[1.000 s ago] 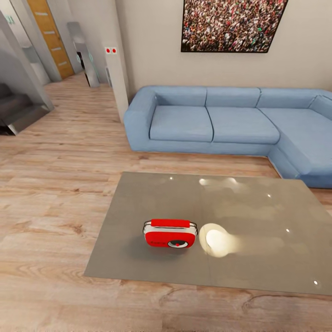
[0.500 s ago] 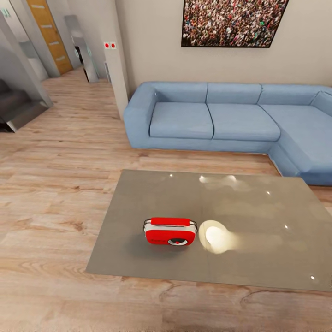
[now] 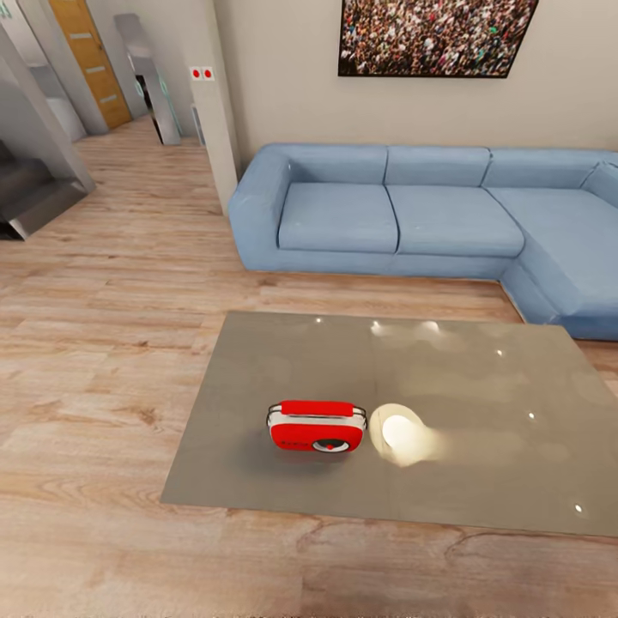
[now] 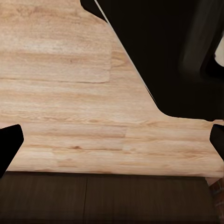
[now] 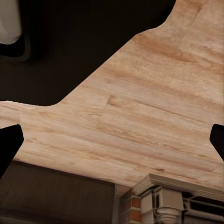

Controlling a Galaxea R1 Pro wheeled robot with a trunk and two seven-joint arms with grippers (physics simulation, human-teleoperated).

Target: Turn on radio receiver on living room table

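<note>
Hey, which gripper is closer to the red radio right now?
Cannot tell. The radio receiver sits almost dead ahead on the table; the left gripper and right gripper both hang over wood floor, jaws open.

The sofa (image 3: 446,215) and crowd photo (image 3: 433,36) run past the frame edges; the radio receiver (image 3: 317,427) dial's markings are too small to read.

Head cam sits high, looking forward and down over the glossy grey-taupe rectangular table (image 3: 481,429), with the blue sectional sofa (image 3: 412,215) and beige wall behind it, all at mid range. Both wrist cams face down at the light wood plank floor (image 4: 60,88), much closer, with dark fingertips (image 4: 8,144) at the frame edges. That plank floor is what all three views share.
</note>
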